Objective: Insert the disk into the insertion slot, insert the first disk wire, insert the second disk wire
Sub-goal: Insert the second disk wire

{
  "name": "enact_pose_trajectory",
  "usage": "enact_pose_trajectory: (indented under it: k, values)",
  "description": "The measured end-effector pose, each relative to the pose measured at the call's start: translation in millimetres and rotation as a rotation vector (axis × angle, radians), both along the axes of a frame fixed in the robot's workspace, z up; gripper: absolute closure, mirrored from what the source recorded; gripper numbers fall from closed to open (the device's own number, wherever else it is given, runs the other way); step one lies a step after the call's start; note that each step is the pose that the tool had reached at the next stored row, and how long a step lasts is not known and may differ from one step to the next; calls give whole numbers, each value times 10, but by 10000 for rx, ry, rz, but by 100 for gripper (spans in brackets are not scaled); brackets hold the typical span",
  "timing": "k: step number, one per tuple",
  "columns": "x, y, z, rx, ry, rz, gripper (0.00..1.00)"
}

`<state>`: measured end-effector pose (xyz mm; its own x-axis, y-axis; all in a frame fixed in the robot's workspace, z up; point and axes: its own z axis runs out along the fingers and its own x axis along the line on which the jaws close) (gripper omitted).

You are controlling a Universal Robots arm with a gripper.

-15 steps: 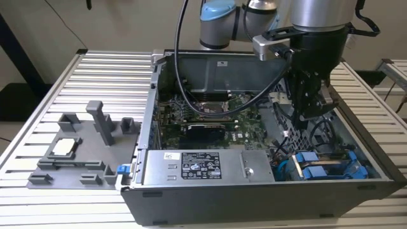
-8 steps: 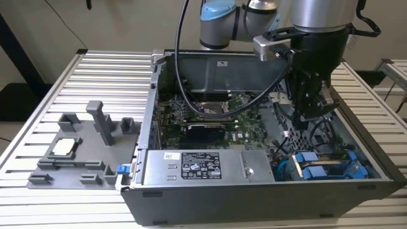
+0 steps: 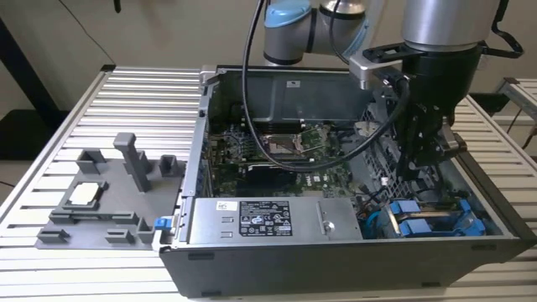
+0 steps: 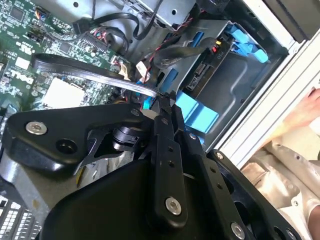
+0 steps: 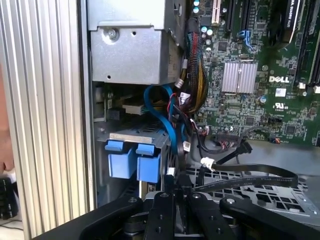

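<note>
Inside the open case, the gripper hung low over the drive corner, fingers together on what looked like a thin black wire; the pinch point itself was partly hidden. The disk sat in its slot already, blue tabs facing out beside the power supply. To seat this wire well, the plug would want squaring to the socket at the disk's end, then a straight, gentle push. Room was tight: the case wall stood close on one side, the cable bundle and motherboard on the other, so only a narrow lane stayed open above the perforated bay floor.
</note>
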<state>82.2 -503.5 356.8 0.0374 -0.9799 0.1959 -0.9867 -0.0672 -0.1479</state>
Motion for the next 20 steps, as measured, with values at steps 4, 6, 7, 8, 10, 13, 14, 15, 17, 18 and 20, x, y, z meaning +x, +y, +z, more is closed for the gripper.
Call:
enact_pose_trajectory:
  k: [4, 6, 7, 8, 10, 13, 14, 15, 17, 18, 20]
  values:
    - [64, -77, -4, 0, 69, 1, 84]
    - [92, -121, -7, 0, 105, 1, 84]
    - [104, -143, -8, 0, 123, 1, 84]
    - [117, -169, -10, 1, 141, 0, 84]
    - [137, -220, -14, 1, 171, 0, 84]
    - [172, -296, -20, 1, 218, 1, 84]
    - [186, -317, -20, 1, 240, 0, 84]
    - [201, -336, -21, 1, 263, 1, 84]
    - [235, -370, -21, 0, 312, 1, 84]
    - [253, -383, -21, 0, 337, 0, 84]
    - [273, -388, -21, 0, 353, 1, 84]
